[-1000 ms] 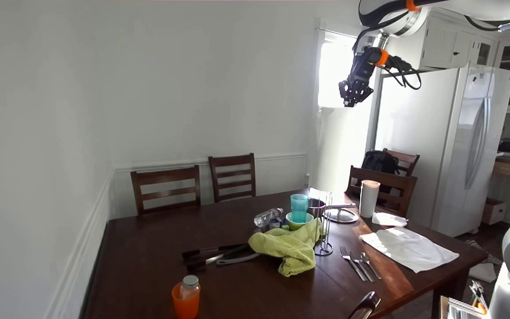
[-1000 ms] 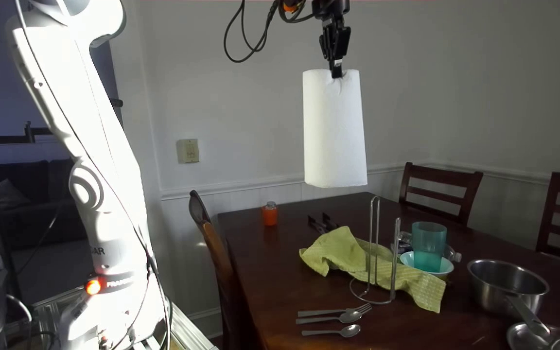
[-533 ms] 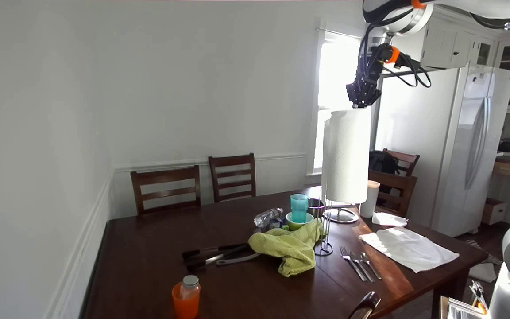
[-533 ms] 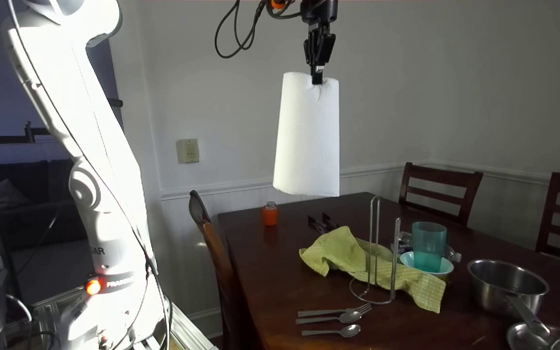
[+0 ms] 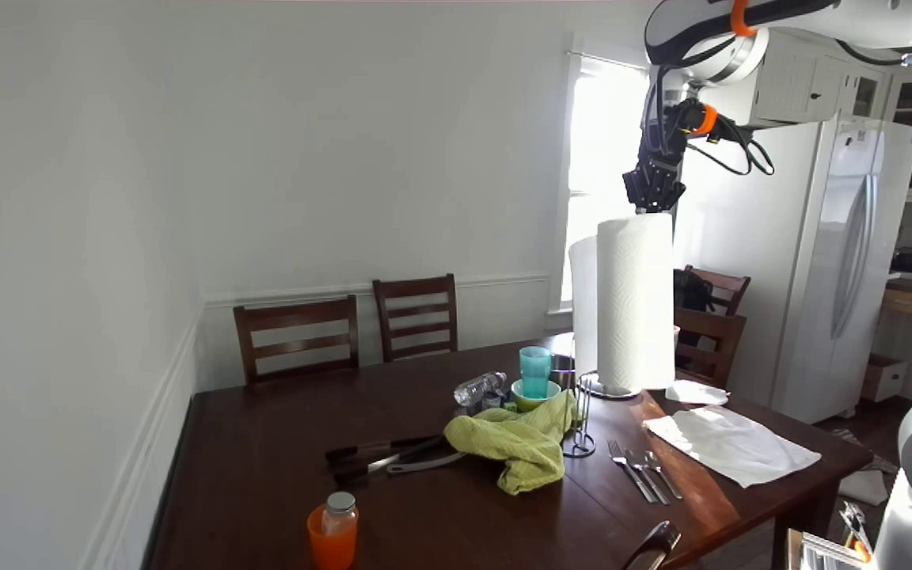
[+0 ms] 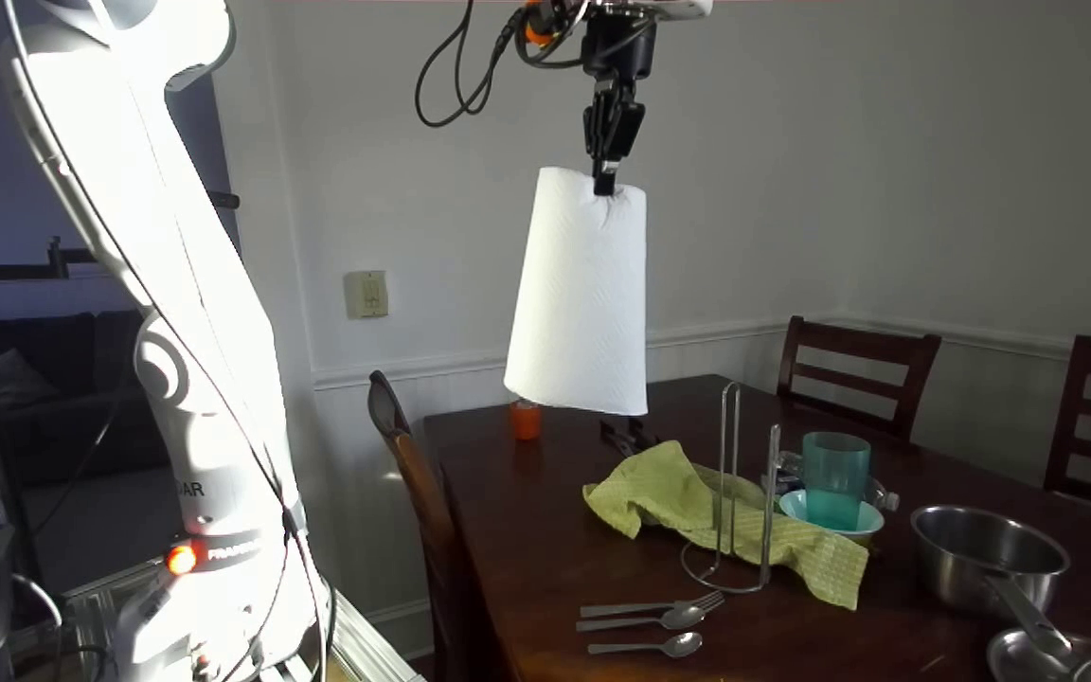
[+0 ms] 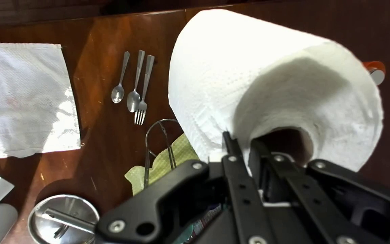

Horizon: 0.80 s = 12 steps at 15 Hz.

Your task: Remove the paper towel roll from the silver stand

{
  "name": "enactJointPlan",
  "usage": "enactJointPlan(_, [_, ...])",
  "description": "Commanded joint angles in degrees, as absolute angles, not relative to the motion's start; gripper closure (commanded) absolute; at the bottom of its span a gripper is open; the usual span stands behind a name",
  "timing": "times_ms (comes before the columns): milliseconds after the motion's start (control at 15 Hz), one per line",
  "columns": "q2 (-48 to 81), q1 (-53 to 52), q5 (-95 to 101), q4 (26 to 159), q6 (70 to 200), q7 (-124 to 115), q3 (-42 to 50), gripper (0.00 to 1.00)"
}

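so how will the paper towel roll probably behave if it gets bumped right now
The paper towel roll would probably swing or twist, since the tool pinches only one side of its upper end. It looks soft and apt to dent, being creased where pinched. Laid on its side, it would likely roll, given its cylindrical shape.

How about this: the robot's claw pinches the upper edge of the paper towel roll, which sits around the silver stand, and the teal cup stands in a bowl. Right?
Not quite: in an exterior view the paper towel roll hangs in the air, clear of the silver stand. The gripper does pinch the roll's upper edge, and the teal cup does stand in a bowl.
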State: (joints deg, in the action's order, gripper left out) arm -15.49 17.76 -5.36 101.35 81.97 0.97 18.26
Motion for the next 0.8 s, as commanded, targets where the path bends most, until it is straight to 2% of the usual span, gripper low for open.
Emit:
enactJointPlan(0, [-15.38, 17.33, -5.3, 101.13, 81.78, 0.96, 18.67, 0.88])
enactJointPlan(267, [-15.61, 17.32, -5.3, 101.21, 81.78, 1.0, 18.67, 0.88])
enactJointPlan(333, [-15.95, 17.23, -5.16, 102.19, 81.52, 0.91, 18.47, 0.97])
enactJointPlan(733, [-18.87, 17.12, -4.17, 108.33, 80.81, 0.51, 17.2, 0.97])
